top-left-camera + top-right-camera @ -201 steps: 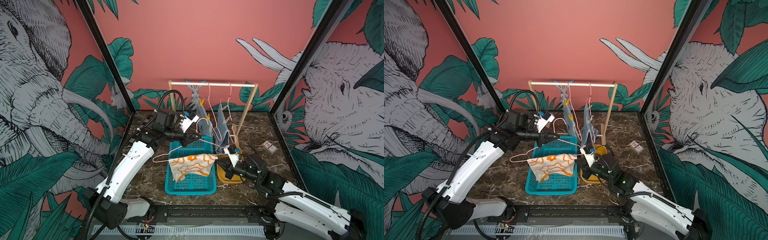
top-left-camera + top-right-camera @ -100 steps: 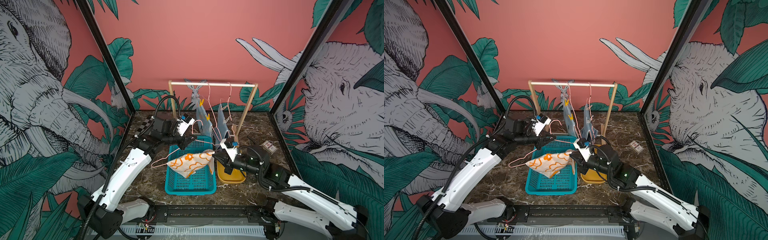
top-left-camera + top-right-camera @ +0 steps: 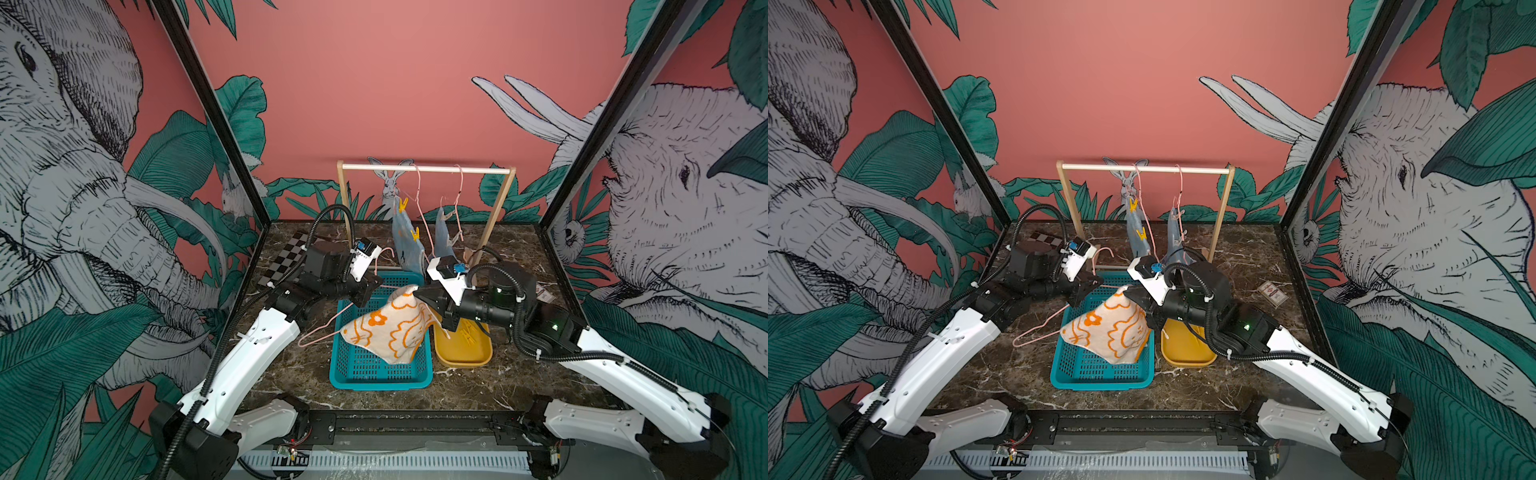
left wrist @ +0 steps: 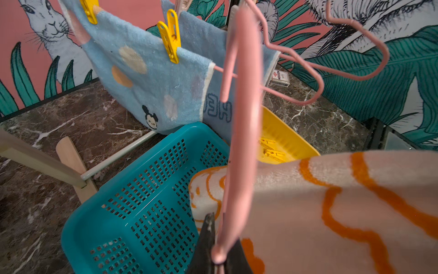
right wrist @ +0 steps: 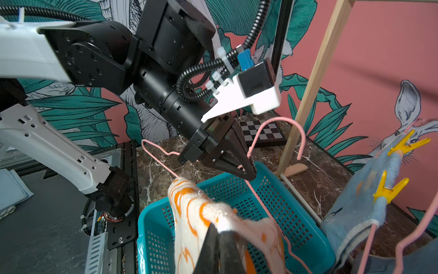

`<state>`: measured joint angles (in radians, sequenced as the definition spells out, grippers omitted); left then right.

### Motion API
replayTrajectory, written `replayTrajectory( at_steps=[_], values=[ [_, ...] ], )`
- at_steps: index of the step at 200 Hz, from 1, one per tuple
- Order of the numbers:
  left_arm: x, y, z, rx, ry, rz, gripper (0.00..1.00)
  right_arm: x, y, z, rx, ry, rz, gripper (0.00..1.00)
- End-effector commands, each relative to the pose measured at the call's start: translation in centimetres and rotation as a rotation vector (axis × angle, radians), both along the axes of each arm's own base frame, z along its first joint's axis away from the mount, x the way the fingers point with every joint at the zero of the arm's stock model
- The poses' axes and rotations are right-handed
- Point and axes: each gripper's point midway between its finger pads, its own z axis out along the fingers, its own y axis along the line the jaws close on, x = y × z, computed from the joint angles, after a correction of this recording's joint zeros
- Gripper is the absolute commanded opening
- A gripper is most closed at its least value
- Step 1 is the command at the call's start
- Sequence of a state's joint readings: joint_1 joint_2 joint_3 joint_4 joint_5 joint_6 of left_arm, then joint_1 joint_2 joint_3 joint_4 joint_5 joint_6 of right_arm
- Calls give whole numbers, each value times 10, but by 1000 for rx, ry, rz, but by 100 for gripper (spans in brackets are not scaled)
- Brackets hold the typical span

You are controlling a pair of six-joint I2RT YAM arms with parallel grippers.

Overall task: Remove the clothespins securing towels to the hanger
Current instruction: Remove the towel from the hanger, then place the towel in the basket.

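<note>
My left gripper (image 3: 368, 292) is shut on the neck of a pink wire hanger (image 3: 320, 332) held low over the teal basket (image 3: 374, 374); in the left wrist view the wire (image 4: 241, 118) runs out from between its jaws (image 4: 219, 251). The white towel with orange swirls (image 3: 390, 328) drapes from that hanger. My right gripper (image 3: 419, 297) is shut on the towel's upper corner (image 5: 189, 208), its jaws (image 5: 218, 234) pinching the cloth. Two blue towels (image 3: 409, 253) hang on hangers from the rack, one held by two yellow clothespins (image 3: 402, 203) (image 3: 414, 233). Loose yellow clothespins (image 4: 272, 154) lie in the yellow tray (image 3: 465, 353).
The wooden rack (image 3: 424, 168) stands at the back with its foot (image 4: 71, 154) just behind the basket. A checkerboard (image 3: 286, 257) lies at the back left and a small card box (image 3: 542, 293) at the right. Both arms crowd the space over the basket.
My right gripper, already shut on the white towel's corner, rose and moved slightly left, lifting it. The left gripper lowered the hanger slightly, still shut on it.
</note>
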<state>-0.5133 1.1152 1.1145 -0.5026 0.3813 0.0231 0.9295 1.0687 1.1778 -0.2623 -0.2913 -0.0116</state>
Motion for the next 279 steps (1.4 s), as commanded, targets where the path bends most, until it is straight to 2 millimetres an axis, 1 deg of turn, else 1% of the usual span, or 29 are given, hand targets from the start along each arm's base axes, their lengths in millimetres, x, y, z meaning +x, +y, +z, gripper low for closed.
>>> replayTrajectory(
  at_steps=[1, 17, 31, 35, 36, 39, 55, 82, 107, 139, 159, 173, 209, 215, 218, 220, 226, 251, 279],
  values=[
    [3, 10, 7, 4, -53, 50, 0, -2, 1, 23, 24, -67, 16, 0],
    [3, 14, 4, 12, -54, 72, 0, -3, 2, 34, 39, -86, 20, 0],
    [5, 19, 0, 24, -59, 96, 0, -5, 2, 49, 55, -109, 30, 0],
    [5, 20, -2, 29, -58, 103, 0, -4, 3, 47, 49, -106, 32, 0],
    [5, 20, -2, 31, -58, 105, 0, -5, 2, 54, 59, -115, 33, 0],
    [6, 21, -3, 35, -57, 111, 0, -6, 1, 61, 71, -124, 34, 0],
    [10, 29, -10, 74, -58, 153, 0, -7, 2, 76, 78, -142, 45, 0],
    [12, 42, -15, 116, -61, 217, 0, -6, 4, 87, 58, -150, 49, 0],
    [11, 52, -12, 131, -86, 252, 0, -7, 5, 94, 59, -153, 56, 0],
    [15, 64, -11, 169, -101, 317, 0, -10, -1, 106, 80, -174, 55, 0],
    [19, 75, -11, 196, -113, 376, 0, -12, -1, 104, 83, -168, 57, 0],
    [21, 80, -8, 200, -125, 406, 0, -10, 0, 94, 79, -150, 53, 0],
    [23, 87, 5, 186, -162, 446, 0, -2, 9, 50, 55, -71, 35, 0],
    [24, 88, 7, 187, -166, 454, 0, 0, 11, 44, 51, -61, 31, 0],
    [24, 88, 6, 189, -165, 456, 0, 1, 11, 44, 56, -59, 28, 0],
    [24, 88, 7, 188, -166, 458, 0, 2, 12, 33, 40, -43, 25, 0],
    [24, 89, 6, 195, -164, 462, 0, 4, 14, 20, 31, -23, 19, 0],
    [25, 90, 11, 177, -177, 473, 0, 14, 20, -18, 4, 25, -15, 0],
    [27, 87, 22, 147, -195, 473, 0, 24, 28, -61, -56, 91, -39, 0]
  ],
)
